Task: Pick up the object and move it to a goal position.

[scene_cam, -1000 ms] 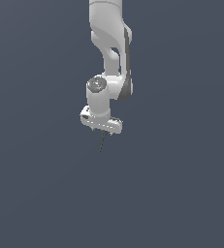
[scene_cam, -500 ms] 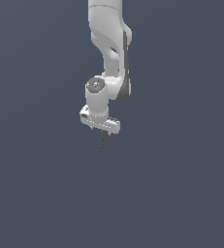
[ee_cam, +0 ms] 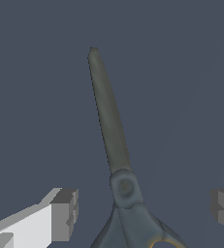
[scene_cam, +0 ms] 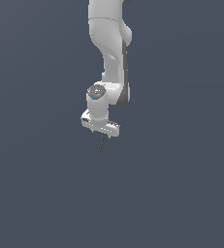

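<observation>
Panda arm's gripper [scene_cam: 102, 130] is lowering, open and empty, over closed scissors [ee_cam: 114, 160] lying flat on the grey surface, blade tip pointing toward the front of the exterior view. Wrist view shows fingers spread wide apart; nothing is gripped.

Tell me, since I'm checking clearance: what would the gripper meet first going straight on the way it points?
Likely the scissors lying below it, then the grey surface they lie on, though depth is unclear.
</observation>
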Action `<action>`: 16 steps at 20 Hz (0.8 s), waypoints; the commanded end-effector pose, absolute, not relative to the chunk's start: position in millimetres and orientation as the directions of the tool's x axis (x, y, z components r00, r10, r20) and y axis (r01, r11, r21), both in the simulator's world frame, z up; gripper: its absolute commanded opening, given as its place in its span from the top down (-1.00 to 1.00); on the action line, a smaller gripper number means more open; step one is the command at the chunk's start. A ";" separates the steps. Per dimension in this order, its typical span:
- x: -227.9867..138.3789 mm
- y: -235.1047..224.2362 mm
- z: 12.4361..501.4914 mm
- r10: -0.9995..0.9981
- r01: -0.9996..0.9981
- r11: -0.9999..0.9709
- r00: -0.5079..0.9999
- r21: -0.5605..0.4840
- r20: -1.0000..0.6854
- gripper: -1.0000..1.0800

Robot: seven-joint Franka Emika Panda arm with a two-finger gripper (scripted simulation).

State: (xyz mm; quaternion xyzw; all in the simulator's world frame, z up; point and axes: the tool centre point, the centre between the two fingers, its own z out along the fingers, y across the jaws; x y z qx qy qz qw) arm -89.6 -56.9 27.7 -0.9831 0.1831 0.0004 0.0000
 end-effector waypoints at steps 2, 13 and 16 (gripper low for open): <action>-89.8 -56.9 14.3 -0.361 -0.361 -0.933 0.933 0.000 0.000 -0.92; -89.4 -57.1 7.8 -0.362 -0.362 -0.932 0.932 0.000 0.000 1.00; -89.4 -57.1 7.8 -0.362 -0.362 -0.932 0.932 0.000 0.000 1.00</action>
